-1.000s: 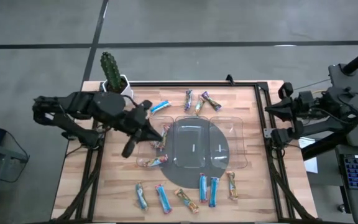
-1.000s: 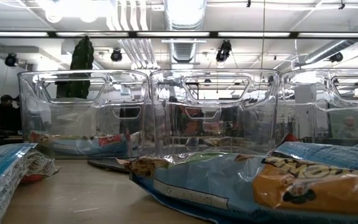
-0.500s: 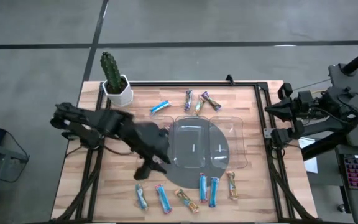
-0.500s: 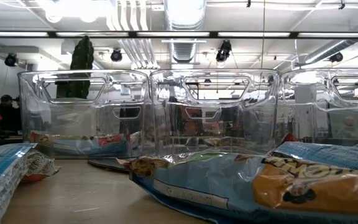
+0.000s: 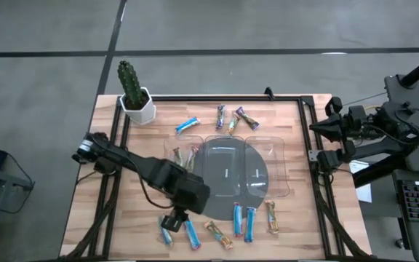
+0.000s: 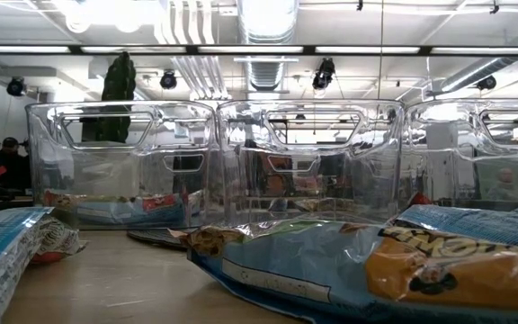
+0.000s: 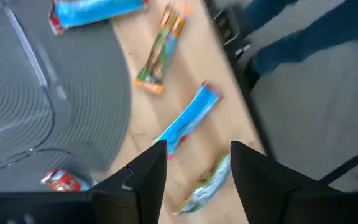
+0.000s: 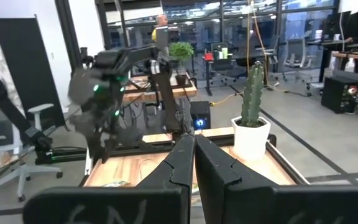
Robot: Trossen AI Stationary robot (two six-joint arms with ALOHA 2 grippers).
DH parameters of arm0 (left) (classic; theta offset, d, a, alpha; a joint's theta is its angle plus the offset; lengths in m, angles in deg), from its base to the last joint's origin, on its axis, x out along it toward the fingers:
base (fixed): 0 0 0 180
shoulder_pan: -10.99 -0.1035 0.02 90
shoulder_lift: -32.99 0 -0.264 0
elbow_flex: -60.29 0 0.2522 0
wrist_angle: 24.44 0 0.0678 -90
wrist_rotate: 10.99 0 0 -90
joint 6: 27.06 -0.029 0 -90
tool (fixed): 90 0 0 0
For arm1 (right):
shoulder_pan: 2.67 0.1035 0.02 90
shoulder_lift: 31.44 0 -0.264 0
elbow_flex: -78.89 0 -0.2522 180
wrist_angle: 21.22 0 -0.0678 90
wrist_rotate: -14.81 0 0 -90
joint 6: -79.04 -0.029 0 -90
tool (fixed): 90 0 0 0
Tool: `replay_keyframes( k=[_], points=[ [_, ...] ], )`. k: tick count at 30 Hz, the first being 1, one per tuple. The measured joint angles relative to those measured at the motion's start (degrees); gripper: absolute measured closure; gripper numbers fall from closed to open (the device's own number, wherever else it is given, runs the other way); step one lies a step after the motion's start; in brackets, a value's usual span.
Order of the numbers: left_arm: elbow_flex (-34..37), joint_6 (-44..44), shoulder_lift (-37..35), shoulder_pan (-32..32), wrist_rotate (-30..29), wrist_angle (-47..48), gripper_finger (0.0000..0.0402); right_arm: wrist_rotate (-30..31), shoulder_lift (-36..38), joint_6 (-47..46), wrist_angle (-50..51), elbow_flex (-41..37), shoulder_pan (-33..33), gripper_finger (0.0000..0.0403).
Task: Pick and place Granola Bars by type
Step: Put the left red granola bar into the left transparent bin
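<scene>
Wrapped granola bars lie loose on the wooden table: a row along the near edge (image 5: 237, 220) and several near the far edge (image 5: 233, 120). A clear three-compartment tray (image 5: 278, 169) stands in the middle on a grey round mat; its left compartment holds a few bars (image 5: 184, 156). My left gripper (image 5: 172, 222) hangs open above the near-left bars, touching nothing. In the left wrist view a blue bar (image 7: 188, 121) and a greenish bar (image 7: 204, 183) show beyond its gap (image 7: 197, 168). My right gripper (image 8: 194, 155) waits shut above the table's right edge (image 5: 324, 142).
A cactus in a white pot (image 5: 131, 89) stands at the far left corner. A dark frame runs along the table's edges (image 5: 311, 124). In the low view, bars (image 6: 376, 261) lie close in front of the tray's walls (image 6: 286, 162). Bare wood lies left of the tray.
My left gripper has moved from beside the tray's left compartment toward the table's near edge and down, tipping to point more steeply downward, and now hangs over the near-left bars. The bars on the table have stayed where they were.
</scene>
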Motion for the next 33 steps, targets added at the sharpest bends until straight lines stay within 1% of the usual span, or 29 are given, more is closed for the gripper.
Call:
replay_keyframes(
  k=[7,11,15,20,24,30,33],
  points=[
    [0.0,0.3,4.1,-0.1,-0.7,-0.6,0.0243,0.2,0.0,0.0,0.0,0.0,0.0,0.0394],
    [0.2,4.6,6.4,-0.9,-0.9,-1.4,0.0243,0.2,0.0,0.0,0.0,0.0,0.0,0.0394],
    [0.2,5.7,8.6,-1.1,-0.8,-1.2,0.0243,0.2,0.0,0.0,0.0,0.0,0.0,0.0394],
    [0.2,2.7,10.8,-0.7,0.3,-1.5,0.0243,0.2,0.0,0.2,0.0,0.0,0.0,0.0394],
    [0.2,-1.3,11.7,0.3,0.0,-1.4,0.0237,0.2,0.0,0.1,0.0,0.0,0.0,0.0394],
    [0.1,-5.1,11.7,2.4,-1.4,-2.0,0.0206,0.2,0.0,0.2,0.0,0.0,0.0,0.0394],
    [0.1,-7.0,11.7,3.6,-4.5,-2.2,0.0184,0.2,0.0,0.0,0.1,0.0,0.0,0.0394]
  ],
)
